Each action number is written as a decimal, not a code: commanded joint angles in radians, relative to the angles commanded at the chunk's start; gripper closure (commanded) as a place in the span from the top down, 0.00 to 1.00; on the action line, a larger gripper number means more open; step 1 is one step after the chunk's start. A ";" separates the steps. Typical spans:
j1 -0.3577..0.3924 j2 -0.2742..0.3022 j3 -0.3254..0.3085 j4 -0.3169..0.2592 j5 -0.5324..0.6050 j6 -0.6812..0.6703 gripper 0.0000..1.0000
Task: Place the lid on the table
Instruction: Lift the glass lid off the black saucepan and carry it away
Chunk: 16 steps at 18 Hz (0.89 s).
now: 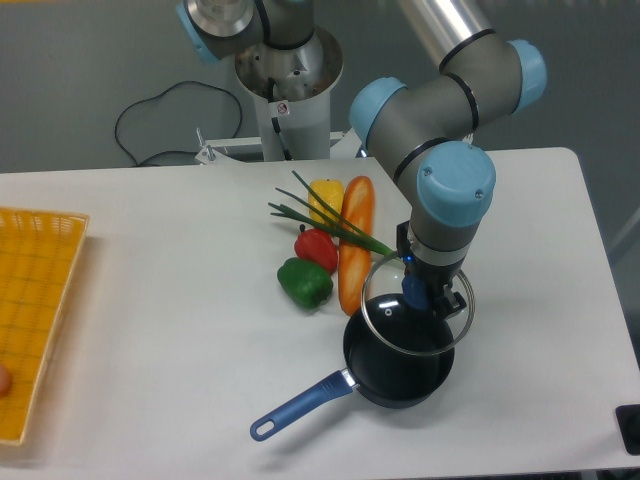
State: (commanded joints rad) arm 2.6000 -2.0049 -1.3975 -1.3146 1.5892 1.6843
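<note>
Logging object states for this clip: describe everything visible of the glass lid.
The lid is a round disc of clear glass with a thin metal rim and a blue centre knob. It is tilted, raised just above the dark saucepan, whose inside shows through the glass. The gripper is down on the knob from above and appears closed on it. The lid's far edge overlaps the end of the orange baguette in view; whether they touch cannot be told.

No legible txt, brands or nos. anywhere, small red-and-white sticker [283,108] on robot base column [290,90], round prohibition-type sign, too small to read, nothing else w/ markings.
</note>
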 joint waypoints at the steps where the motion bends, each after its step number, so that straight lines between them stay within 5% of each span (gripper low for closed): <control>1: 0.005 0.000 0.000 0.000 -0.003 0.002 0.42; 16: 0.130 0.026 -0.032 0.005 -0.015 0.135 0.42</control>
State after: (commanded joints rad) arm 2.7303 -1.9789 -1.4295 -1.3101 1.5739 1.8189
